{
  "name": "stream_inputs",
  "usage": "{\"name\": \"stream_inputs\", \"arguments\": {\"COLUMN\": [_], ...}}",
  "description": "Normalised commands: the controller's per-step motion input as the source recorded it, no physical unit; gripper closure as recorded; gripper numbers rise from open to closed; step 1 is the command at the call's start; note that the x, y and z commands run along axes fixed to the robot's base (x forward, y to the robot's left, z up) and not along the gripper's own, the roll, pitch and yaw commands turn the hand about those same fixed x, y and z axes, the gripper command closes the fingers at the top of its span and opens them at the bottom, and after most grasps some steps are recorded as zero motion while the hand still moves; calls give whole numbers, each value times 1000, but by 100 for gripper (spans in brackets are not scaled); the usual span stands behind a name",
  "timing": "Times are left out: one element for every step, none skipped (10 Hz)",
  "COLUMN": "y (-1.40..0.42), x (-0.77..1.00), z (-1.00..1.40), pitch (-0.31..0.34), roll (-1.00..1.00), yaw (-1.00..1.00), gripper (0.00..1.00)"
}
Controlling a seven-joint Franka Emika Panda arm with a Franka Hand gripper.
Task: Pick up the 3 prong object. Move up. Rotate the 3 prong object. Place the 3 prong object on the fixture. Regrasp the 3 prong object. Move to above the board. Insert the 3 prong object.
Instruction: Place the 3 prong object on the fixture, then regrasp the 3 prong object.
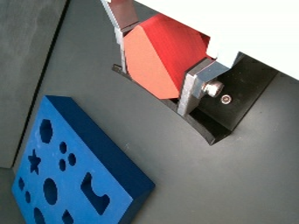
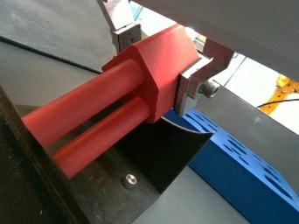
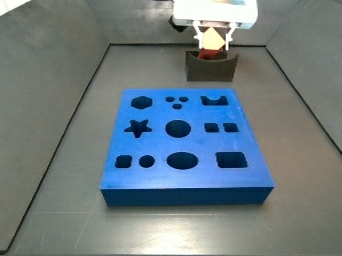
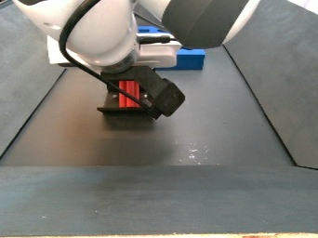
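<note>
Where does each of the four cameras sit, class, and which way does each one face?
Wrist view: beside the gripper, facing the 3 prong object, fixture and board; silver fingers show.
Wrist view: same mount, along the prongs; fingers show.
Side view: high, past the board toward the fixture; gripper above it.
Side view: high, opposite end; the arm fills its upper part.
All share the red piece.

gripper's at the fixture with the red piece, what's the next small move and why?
Probably open the jaws and let go. The gripper is shut on the red piece, which in both wrist views sits right at the dark fixture; its prongs lie sideways. It looks placed, so release comes first, then a regrasp for the blue board.
</note>
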Motion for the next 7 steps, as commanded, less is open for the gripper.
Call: {"name": "stream_inputs", "arguments": {"y": [164, 165, 165, 165, 0, 0, 5], "x": [100, 100, 95, 90, 0, 0, -3], "z": [-617, -615, -616, -616, 0, 1000, 1000], "pitch": [-45, -45, -44, -43, 0, 104, 104], "roll": [-121, -120, -121, -121, 0, -15, -6], "yaw": [-118, -96, -77, -63, 0, 66, 64], "gripper": [100, 100, 100, 100, 0, 0, 0]}}
